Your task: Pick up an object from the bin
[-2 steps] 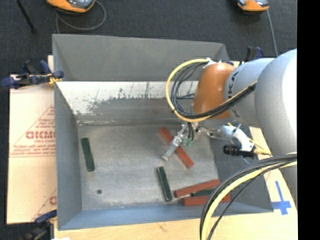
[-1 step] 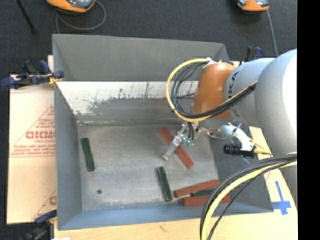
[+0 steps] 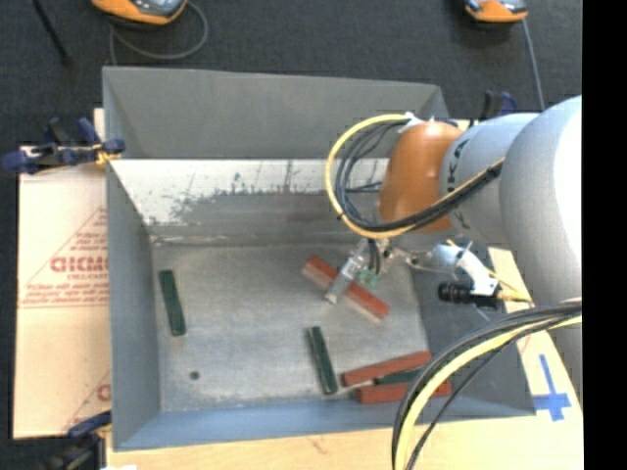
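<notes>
My gripper (image 3: pixel 353 274) hangs low in the right middle of the bin, right over a red-orange flat bar (image 3: pixel 372 305). The bar lies slanted on the floor, running from upper left to lower right, and the gripper hides its middle. A small green piece (image 3: pixel 370 278) shows just beside the gripper's right side. A dark green bar (image 3: pixel 321 359) lies a little below the gripper, near the front wall.
Another dark green bar (image 3: pixel 172 303) lies by the left wall. In the front right corner two red bars (image 3: pixel 388 368) and a green bar (image 3: pixel 392 390) lie together. The arm with its orange cover and cables overhangs the bin's right side.
</notes>
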Robot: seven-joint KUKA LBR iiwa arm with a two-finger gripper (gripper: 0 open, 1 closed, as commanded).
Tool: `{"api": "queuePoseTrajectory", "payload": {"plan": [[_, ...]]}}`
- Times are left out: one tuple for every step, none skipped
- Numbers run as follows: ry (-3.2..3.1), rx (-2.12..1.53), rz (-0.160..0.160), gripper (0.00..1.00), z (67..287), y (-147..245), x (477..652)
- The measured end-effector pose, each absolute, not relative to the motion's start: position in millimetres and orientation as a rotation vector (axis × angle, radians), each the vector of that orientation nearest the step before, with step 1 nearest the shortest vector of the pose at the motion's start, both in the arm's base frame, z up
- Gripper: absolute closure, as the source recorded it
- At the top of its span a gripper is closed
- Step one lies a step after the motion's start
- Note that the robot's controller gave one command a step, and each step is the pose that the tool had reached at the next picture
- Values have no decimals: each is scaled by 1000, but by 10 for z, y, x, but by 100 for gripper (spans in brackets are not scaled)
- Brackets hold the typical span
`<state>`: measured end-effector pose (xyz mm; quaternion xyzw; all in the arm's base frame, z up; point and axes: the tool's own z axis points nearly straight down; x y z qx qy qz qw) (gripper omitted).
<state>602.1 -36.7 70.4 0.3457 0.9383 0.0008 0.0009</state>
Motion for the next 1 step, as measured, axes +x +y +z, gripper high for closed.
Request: {"api": "queuePoseTrajectory", "payload": {"plan": [[2941,1080,5,100,1343,-378,6046]]}}
